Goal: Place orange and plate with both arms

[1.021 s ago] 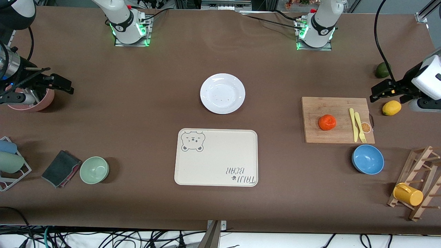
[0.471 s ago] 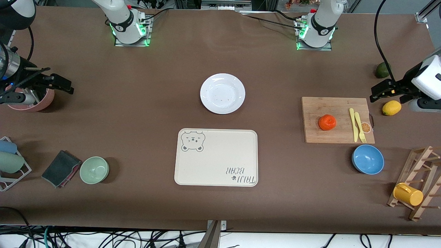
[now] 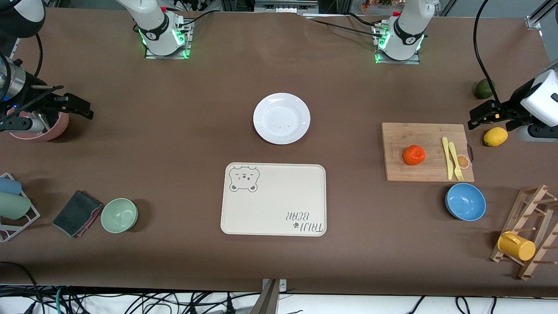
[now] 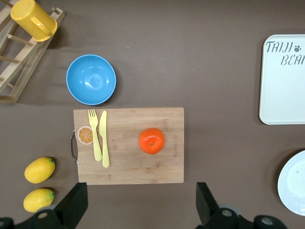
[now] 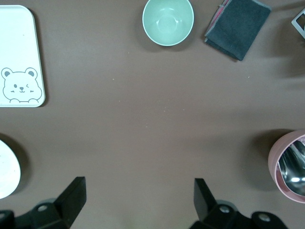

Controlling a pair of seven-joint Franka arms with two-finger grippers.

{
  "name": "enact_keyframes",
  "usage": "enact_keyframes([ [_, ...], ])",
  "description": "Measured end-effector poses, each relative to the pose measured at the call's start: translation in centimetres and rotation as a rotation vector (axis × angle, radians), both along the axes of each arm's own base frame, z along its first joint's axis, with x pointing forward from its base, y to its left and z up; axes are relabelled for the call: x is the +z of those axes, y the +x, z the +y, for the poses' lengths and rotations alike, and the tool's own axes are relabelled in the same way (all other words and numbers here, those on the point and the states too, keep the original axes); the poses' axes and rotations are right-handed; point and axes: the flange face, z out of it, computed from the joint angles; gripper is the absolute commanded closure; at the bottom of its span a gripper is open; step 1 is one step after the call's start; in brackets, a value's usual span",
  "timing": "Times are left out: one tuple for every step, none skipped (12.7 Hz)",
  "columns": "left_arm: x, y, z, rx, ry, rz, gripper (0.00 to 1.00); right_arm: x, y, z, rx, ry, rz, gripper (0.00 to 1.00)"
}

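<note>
The orange (image 3: pixel 413 155) sits on a wooden cutting board (image 3: pixel 425 172) toward the left arm's end of the table; it also shows in the left wrist view (image 4: pixel 151 141). The white plate (image 3: pixel 281 118) lies in the middle of the table, farther from the front camera than the cream tray. Its rim shows in the left wrist view (image 4: pixel 293 183) and in the right wrist view (image 5: pixel 7 176). My left gripper (image 3: pixel 479 115) (image 4: pixel 141 205) is open and empty, up over the table beside the board. My right gripper (image 3: pixel 80 107) (image 5: pixel 138 200) is open and empty, over bare table beside a pink cup.
A cream bear tray (image 3: pixel 279 192) lies nearer the camera than the plate. A yellow knife and fork (image 3: pixel 451 158) lie on the board. A blue bowl (image 3: pixel 465 201), lemon (image 3: pixel 495 136), green fruit (image 3: pixel 484 88), mug rack (image 3: pixel 529 226), green bowl (image 3: pixel 119 215), grey cloth (image 3: pixel 77 213) and pink cup (image 3: pixel 48 128) stand around.
</note>
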Motion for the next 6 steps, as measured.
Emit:
enact_keyframes([
  [0.0, 0.0, 0.0, 0.0, 0.0, 0.0, 0.0, 0.0, 0.0, 0.0, 0.0, 0.0, 0.0, 0.0],
  [0.0, 0.0, 0.0, 0.0, 0.0, 0.0, 0.0, -0.02, -0.02, 0.0, 0.0, 0.0, 0.002, 0.0],
  [0.0, 0.0, 0.0, 0.0, 0.0, 0.0, 0.0, -0.03, -0.04, 0.0, 0.0, 0.0, 0.003, 0.0],
  [0.0, 0.0, 0.0, 0.0, 0.0, 0.0, 0.0, -0.04, -0.05, 0.0, 0.0, 0.0, 0.004, 0.0],
  [0.0, 0.0, 0.0, 0.0, 0.0, 0.0, 0.0, -0.04, -0.06, 0.0, 0.0, 0.0, 0.005, 0.0],
  [0.0, 0.0, -0.01, 0.0, 0.0, 0.0, 0.0, -0.05, -0.07, 0.0, 0.0, 0.0, 0.006, 0.0],
])
